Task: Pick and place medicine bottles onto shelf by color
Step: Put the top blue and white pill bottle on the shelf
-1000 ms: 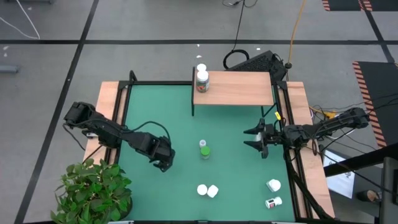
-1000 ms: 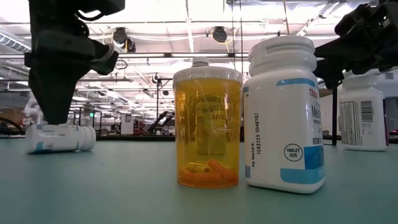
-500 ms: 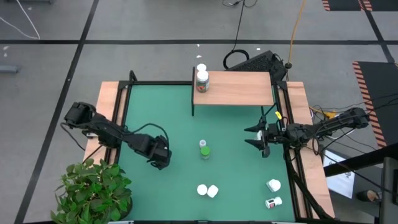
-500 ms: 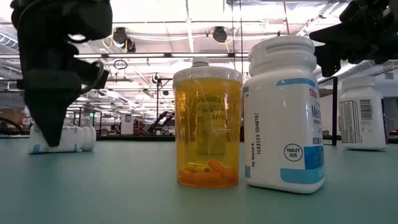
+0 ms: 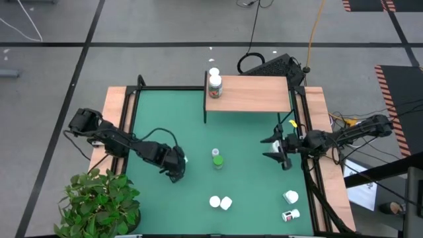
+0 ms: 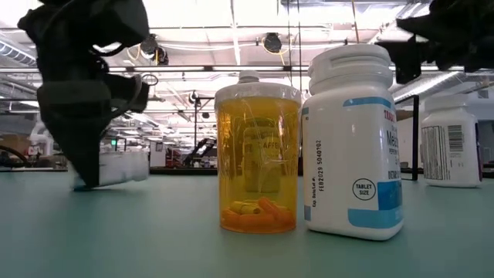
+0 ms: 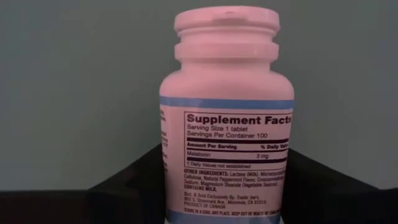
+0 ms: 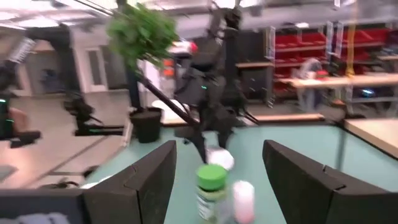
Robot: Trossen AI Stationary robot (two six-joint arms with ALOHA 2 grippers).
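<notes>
1. left gripper (image 5: 177, 166): closed on a white plastic pill bottle with a blue label band (image 7: 227, 118), fingers either side of its body; it sits left of the green bottle, low over the green table mat (image 5: 158, 119).
2. right gripper (image 5: 276, 148): jaws apart, nothing between them, right of the green bottle near the mat's right edge.
3. green-capped small bottle (image 5: 217, 158): upright at mid-mat, between both grippers.
4. light-brown wooden shelf board (image 5: 254, 94): beyond the green bottle; two white-capped bottles stand on its left end.
5. orange translucent bottle (image 6: 257, 162) and white blue-labelled bottle (image 6: 354, 143): side by side, nearer than the green bottle.
</notes>
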